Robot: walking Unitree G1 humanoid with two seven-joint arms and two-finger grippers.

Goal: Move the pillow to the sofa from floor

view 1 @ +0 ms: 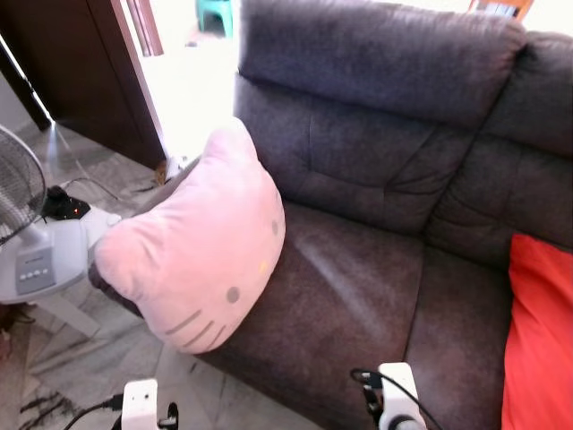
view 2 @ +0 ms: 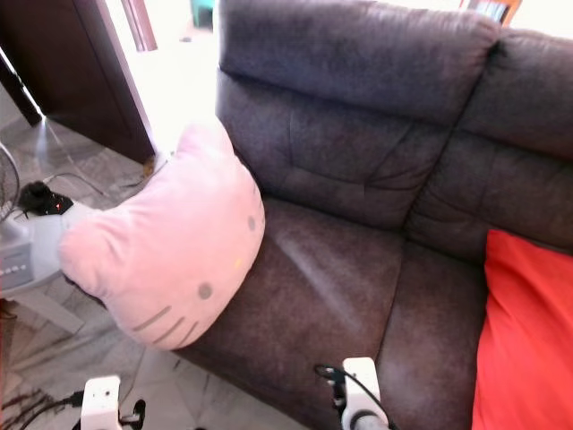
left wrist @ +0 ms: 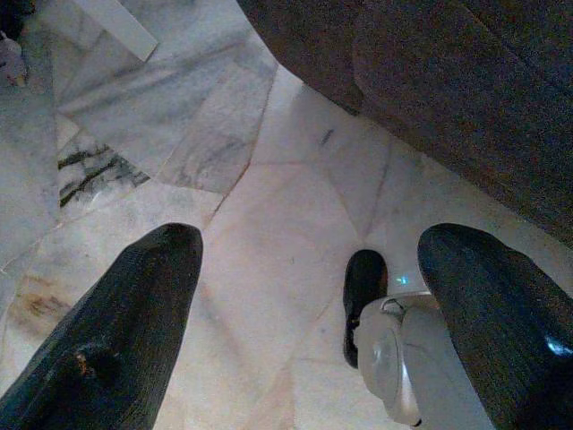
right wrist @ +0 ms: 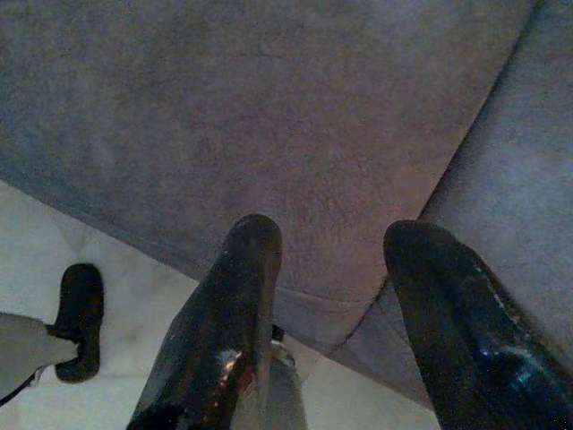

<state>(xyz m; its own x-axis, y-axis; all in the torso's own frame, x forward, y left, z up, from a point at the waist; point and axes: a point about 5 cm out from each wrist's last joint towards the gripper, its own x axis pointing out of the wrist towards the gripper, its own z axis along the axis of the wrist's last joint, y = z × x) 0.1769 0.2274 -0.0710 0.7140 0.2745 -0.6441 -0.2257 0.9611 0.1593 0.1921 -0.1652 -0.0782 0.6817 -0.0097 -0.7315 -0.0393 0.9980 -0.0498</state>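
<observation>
- Pink and plush, the pillow (view 1: 195, 255) is already off the floor: it leans on the left end of the dark grey sofa (view 1: 358, 296), propped over the arm and the edge of the seat, its cat face turned to the room.
- By my reading, the placing step is done or nearly so, and both arms hang low and free of the pillow.
- Seen from its wrist, the left gripper (left wrist: 309, 296) has its jaws spread and empty, pointing down at the marble floor (left wrist: 251, 224) just in front of the sofa base.
- The right gripper (right wrist: 331, 260) likewise has its jaws spread and holds nothing, hanging over the front edge of the seat.
- If anything is left, it would be a nudge inward, since part of the pillow overhangs the sofa's end; that calls for a reach up and to the left.
- How firmly the pillow sits is hard to judge: its back and underside are hidden.
- A red cushion (view 1: 539, 340) is cut off at the right, and a fan (view 1: 27, 242) at the left.
- Doorway glare washes out whatever lies beyond.
</observation>
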